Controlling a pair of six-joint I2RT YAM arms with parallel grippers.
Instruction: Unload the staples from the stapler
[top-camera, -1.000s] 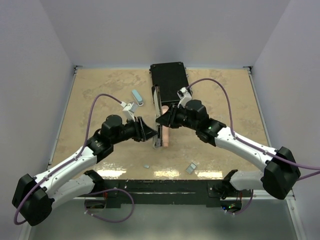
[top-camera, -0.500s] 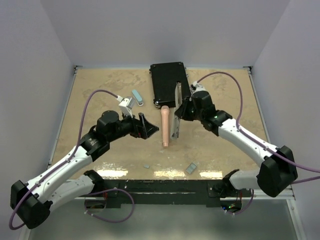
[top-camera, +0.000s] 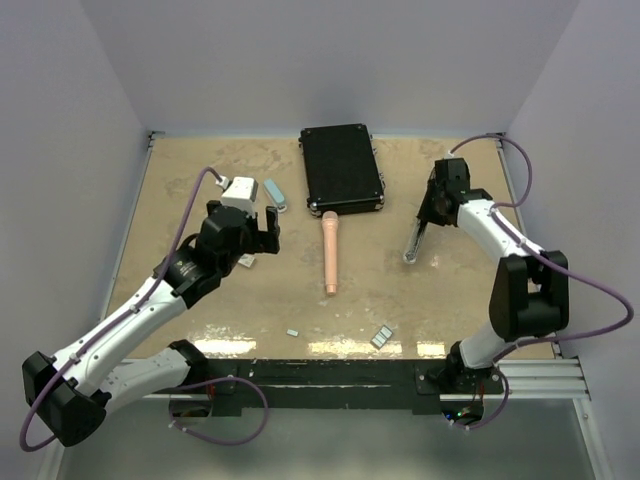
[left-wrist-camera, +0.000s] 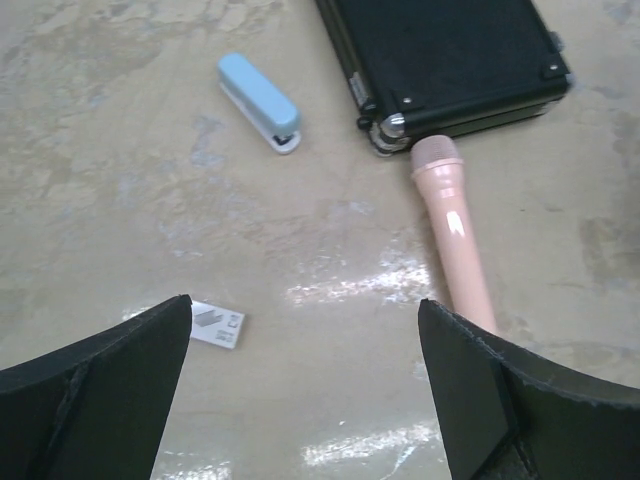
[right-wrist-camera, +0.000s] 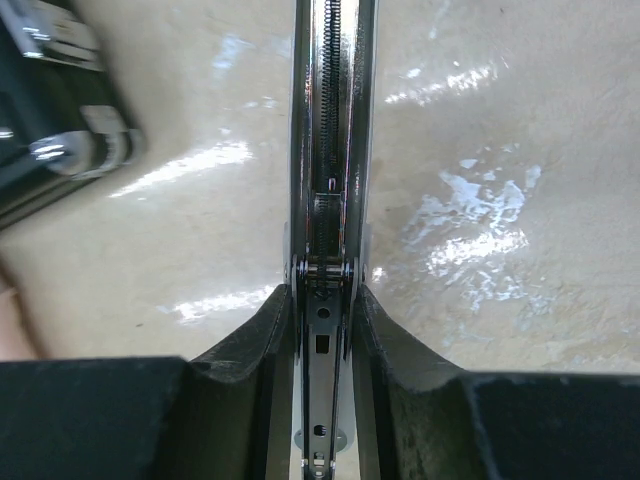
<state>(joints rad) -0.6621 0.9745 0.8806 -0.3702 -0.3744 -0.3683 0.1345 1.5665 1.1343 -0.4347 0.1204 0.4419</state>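
Chrome stapler rail is pinched by the right fingers, its long axis running straight ahead of them; staples lie on the worktop near its front edge, left fingers spread empty.

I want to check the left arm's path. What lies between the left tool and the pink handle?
Nothing: in the top view the table between the left tool and the pink handle is bare. The white card lies off that line.

stapler rail: shiny chrome metal | table: glossy stone-look | case: matt black
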